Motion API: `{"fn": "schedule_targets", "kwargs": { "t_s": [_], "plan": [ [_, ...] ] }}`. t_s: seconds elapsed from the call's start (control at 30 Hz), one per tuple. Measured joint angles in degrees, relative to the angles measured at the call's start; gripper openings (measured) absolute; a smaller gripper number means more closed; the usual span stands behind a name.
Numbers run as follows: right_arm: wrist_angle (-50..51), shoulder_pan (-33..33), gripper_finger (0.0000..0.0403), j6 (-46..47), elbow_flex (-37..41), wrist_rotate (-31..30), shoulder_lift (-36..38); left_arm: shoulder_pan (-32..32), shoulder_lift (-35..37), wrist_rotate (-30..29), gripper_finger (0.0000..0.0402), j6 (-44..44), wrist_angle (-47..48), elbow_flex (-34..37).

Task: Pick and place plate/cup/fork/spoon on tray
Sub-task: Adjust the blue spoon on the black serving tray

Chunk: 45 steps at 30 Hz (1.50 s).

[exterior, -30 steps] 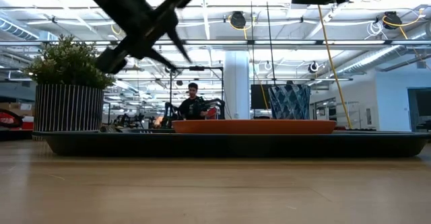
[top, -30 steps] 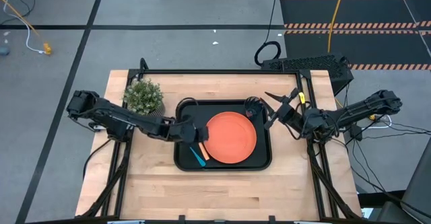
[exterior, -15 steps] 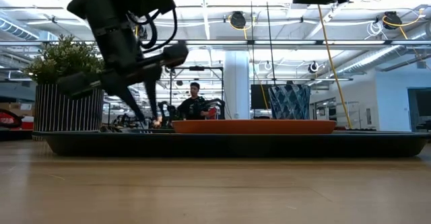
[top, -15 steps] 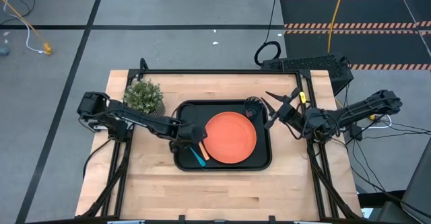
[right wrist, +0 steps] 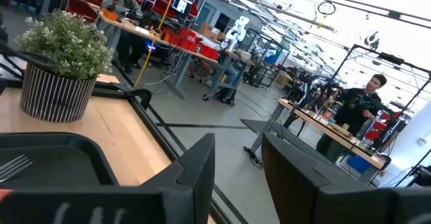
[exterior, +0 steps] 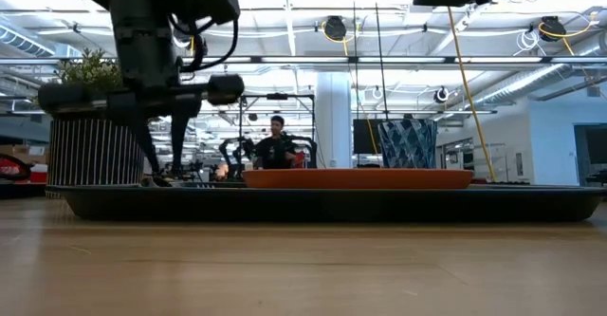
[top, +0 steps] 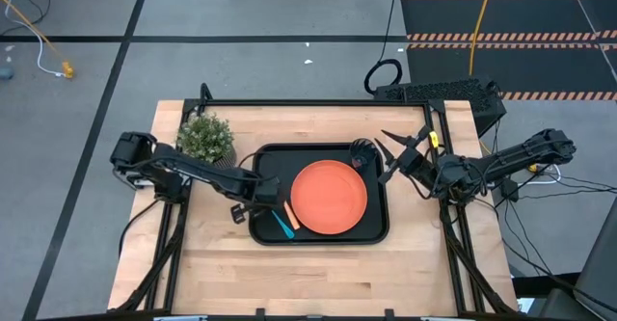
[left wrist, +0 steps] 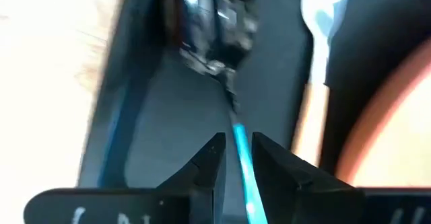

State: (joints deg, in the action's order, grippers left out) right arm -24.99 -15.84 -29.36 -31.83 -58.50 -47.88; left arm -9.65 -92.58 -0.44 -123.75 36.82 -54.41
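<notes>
the left gripper [top: 238, 208] has come down to the tray [top: 371, 234] edge, its fingers part open over the spoon [left wrist: 241, 150]; all four pieces seem placed; right gripper [top: 390, 157] waits, fingers apart.

We see a light wooden table [top: 318, 273] from above. A black rectangular tray [top: 376, 232] lies flat near its middle. Just beside the tray's far left corner stands a potted green plant [top: 204, 138] in a striped pot.

spoon [left wrist: 222, 62] — blurred | fork [left wrist: 318, 49] — tines cut off by edge
</notes>
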Motion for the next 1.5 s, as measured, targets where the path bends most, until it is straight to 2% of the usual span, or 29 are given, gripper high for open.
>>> {"fn": "schedule_targets", "kwargs": {
  "t_s": [0.33,0.6,1.0,1.5],
  "plan": [
    [0.0,0.01,0.0114,0.02,0.0,0.02,0.0,0.24,-4.23,0.63,0.0072,-2.01,-2.85,0.04],
    [0.0,-0.01,0.0114,0.0,0.0,0.04,0.0,1.07,-4.33,0.61,0.0072,-1.28,-4.46,0.04],
    [0.02,-0.02,0.0114,0.0,0.0,0.05,0.0,1.05,-4.33,0.37,0.0072,-0.93,-1.92,0.04],
    [0.02,-0.01,0.0114,0.07,0.0,0.07,0.0,1.05,-4.34,-2.18,0.0072,-0.98,-1.86,0.04]
  ]
}}
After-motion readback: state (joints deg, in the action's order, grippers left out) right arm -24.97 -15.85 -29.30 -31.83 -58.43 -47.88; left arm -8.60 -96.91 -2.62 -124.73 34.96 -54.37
